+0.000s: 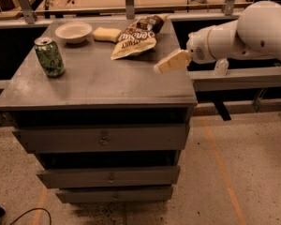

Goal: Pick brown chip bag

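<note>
The brown chip bag (136,36) lies on the far right part of the grey cabinet top (98,81), dark brown end at the back, tan end toward me, with large dark lettering. My gripper (166,63) reaches in from the right over the cabinet's right side, a short way in front and right of the bag, apart from it. Its cream-coloured fingers point left toward the cabinet top. The white arm (243,34) stretches off to the right.
A green can (49,56) stands at the left of the top. A white bowl (73,31) and a yellow sponge-like block (107,33) sit at the back, left of the bag. Drawers (103,137) are below. A railing and workbench run behind.
</note>
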You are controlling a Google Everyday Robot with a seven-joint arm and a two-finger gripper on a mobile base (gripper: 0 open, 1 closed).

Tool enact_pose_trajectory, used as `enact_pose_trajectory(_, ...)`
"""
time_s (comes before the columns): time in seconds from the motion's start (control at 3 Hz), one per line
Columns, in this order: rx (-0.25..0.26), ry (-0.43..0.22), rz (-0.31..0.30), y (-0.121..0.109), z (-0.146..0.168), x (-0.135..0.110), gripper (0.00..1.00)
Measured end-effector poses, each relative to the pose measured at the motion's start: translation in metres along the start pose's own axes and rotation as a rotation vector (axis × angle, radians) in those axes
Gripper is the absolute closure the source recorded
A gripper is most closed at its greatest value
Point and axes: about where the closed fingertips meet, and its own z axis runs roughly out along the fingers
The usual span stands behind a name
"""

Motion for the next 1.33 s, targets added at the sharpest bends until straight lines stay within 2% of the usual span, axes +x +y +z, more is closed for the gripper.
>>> enact_pose_trajectory(0.33,0.062,-0.046,0.002,-0.017,0.002,-0.010,0.00)
enact_pose_trajectory(0.67,0.080,-0.056,-0.002,-0.019,0.016,-0.017,0.00)
enact_pose_trajectory(1.0,0.131,-0.076,0.005,-0.038,0.045,-0.039,0.00)
enact_pose_trajectory(1.33,0.151,-0.108,0.043,-0.053,0.082,-0.063,0.00)
